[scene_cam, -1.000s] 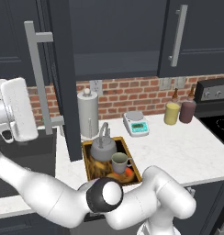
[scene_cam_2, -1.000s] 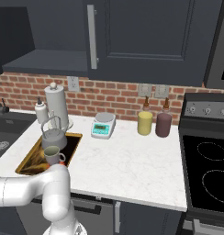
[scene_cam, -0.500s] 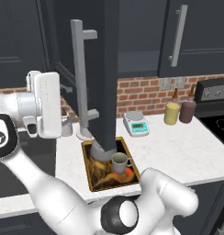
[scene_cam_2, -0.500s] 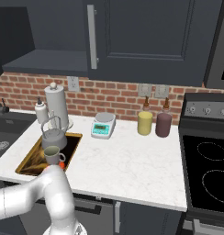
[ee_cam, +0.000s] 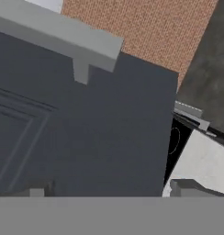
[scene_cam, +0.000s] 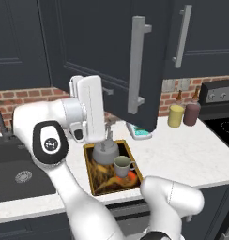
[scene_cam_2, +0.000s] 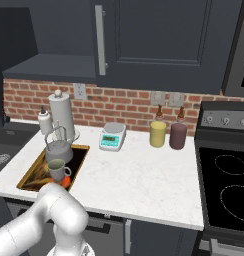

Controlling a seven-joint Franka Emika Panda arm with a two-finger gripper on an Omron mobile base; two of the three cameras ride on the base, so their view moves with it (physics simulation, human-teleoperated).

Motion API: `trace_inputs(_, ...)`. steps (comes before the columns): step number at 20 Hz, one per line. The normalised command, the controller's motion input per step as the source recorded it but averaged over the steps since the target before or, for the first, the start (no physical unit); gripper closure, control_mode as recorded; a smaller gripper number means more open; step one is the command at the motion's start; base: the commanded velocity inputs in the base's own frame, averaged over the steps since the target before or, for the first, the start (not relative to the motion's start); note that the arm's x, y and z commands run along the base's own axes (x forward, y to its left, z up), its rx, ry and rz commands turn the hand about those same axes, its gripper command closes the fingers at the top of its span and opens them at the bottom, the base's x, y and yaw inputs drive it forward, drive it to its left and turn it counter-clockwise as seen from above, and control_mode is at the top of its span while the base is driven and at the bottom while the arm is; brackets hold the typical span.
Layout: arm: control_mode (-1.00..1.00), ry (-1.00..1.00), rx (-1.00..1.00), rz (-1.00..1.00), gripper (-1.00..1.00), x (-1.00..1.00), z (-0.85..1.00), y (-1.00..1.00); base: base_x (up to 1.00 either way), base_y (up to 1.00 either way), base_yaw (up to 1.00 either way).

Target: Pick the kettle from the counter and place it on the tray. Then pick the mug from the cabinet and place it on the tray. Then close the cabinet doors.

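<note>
The pincer point(ee_cam: 109, 192) faces the dark panel of a cabinet door point(ee_cam: 86, 133) at close range, and its two finger tips point(ee_cam: 38, 192) stand wide apart with nothing between them; their lower parts are cut off at the bottom of the hand view. Above the pincer in that view, the door's grey bar handle point(ee_cam: 58, 34) crosses the panel, one end cut by the frame. Past the door's edge lie a strip of brick wall point(ee_cam: 146, 32) and a sliver of white bench point(ee_cam: 208, 160).

From the left base view the white hand is pressed near the half-swung cabinet door point(scene_cam: 111, 56), but the pincer itself is mostly hidden behind the hand's body, so whether it touches the panel cannot be told. The door hides the cabinet's inside in this view.

Below the hand, the tray point(scene_cam: 94, 180) lies on the bench point(scene_cam: 191, 154), with the kettle point(scene_cam: 105, 152) and the mug point(scene_cam: 122, 166) standing on it side by side, the mug nearer the robot. The kettle's loop handle is partly covered by the arm.

In the right base view the other cabinet door point(scene_cam_2: 159, 45) looks shut, and the tray's point(scene_cam_2: 31, 175) near end is hidden by the arm. A white scale point(scene_cam_2: 112, 136) and two jars point(scene_cam_2: 158, 133) stand far off from the pincer along the brick wall.
</note>
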Motion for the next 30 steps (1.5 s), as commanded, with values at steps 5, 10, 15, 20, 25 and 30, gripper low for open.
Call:
trace_inputs(5,-1.0,-0.02,-0.01,0.03,-1.0,0.4,0.0,-0.78,0.0,0.0,0.0)
trace_inputs(10,-1.0,-0.07,0.0,0.08,-1.0,0.65,0.12,-0.13,0.0,0.0,0.0)
trace_inputs(15,-1.0,-0.05,-0.04,0.07,-1.0,0.64,0.27,0.0,0.0,0.0,0.0)
trace_inputs(20,-1.0,-0.03,-0.05,0.13,-1.0,0.68,0.13,0.01,0.0,0.0,0.0)
trace_inputs(25,-1.0,-0.05,-0.04,0.22,-1.0,0.72,0.05,0.02,0.0,0.0,0.0)
trace_inputs(30,-1.0,-0.04,-0.01,0.34,-1.0,0.71,0.01,-0.13,0.0,0.0,0.0)
